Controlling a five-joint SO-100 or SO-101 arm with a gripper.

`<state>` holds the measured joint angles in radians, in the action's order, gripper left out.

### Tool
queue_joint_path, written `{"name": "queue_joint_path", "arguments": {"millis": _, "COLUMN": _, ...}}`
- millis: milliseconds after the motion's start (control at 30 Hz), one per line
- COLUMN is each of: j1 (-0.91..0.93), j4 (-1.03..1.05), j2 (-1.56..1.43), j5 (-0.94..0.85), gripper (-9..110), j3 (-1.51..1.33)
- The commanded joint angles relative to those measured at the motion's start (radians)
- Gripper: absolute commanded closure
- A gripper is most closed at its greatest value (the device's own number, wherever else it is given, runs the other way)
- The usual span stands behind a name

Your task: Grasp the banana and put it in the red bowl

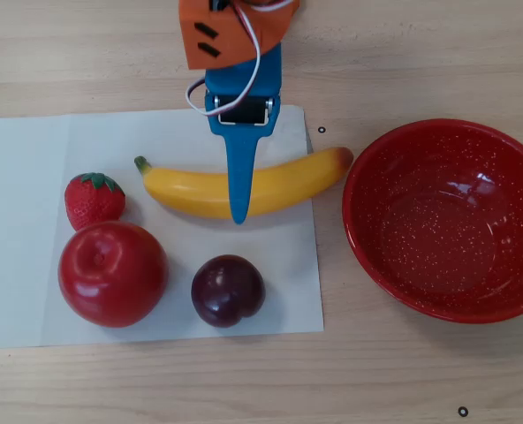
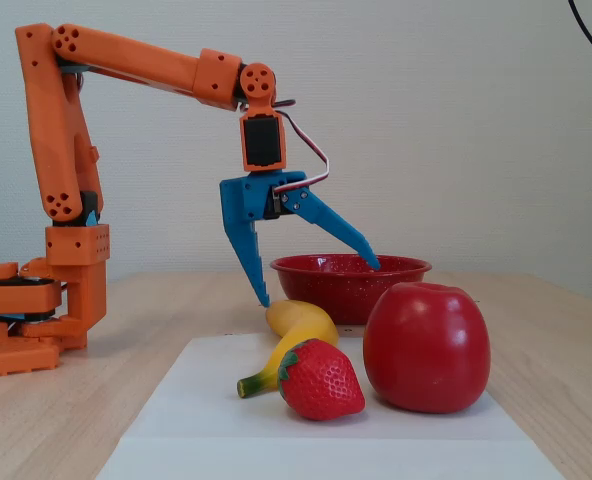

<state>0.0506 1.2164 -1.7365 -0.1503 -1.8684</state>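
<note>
The yellow banana (image 1: pixel 191 190) lies on the white sheet, green stem to the left and orange-tinged end to the right in the overhead view. In the fixed view the banana (image 2: pixel 301 325) shows behind the strawberry. My blue gripper (image 1: pixel 238 177) hangs over the banana's middle, wide open and empty. In the fixed view the gripper (image 2: pixel 318 283) has one finger pointing down beside the banana and the other spread out to the right. The red speckled bowl (image 1: pixel 394 265) stands empty to the right of the sheet; in the fixed view the bowl (image 2: pixel 346 292) is behind the fruit.
On the white paper (image 1: pixel 23 221) are a red apple (image 1: pixel 111 274), a strawberry (image 1: pixel 94 199) and a dark plum (image 1: pixel 228 290), the apple and plum in front of the banana and the strawberry to its left in the overhead view. The orange arm base (image 2: pixel 36 300) stands at the left of the fixed view.
</note>
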Motion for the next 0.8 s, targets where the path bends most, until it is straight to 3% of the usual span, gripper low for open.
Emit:
{"name": "queue_joint_path", "arguments": {"millis": 0, "j1": 0.009, "j4": 0.000, "j2": -0.026, "j5": 0.040, "gripper": 39, "j3": 0.107}}
{"name": "queue_joint_path", "arguments": {"millis": 633, "j1": 0.012, "j4": -0.101, "j2": 0.245, "j5": 0.083, "gripper": 34, "j3": 0.190}}
{"name": "queue_joint_path", "arguments": {"millis": 767, "j1": 0.008, "j4": -0.130, "j2": 0.270, "j5": 0.081, "gripper": 44, "j3": 0.190}}
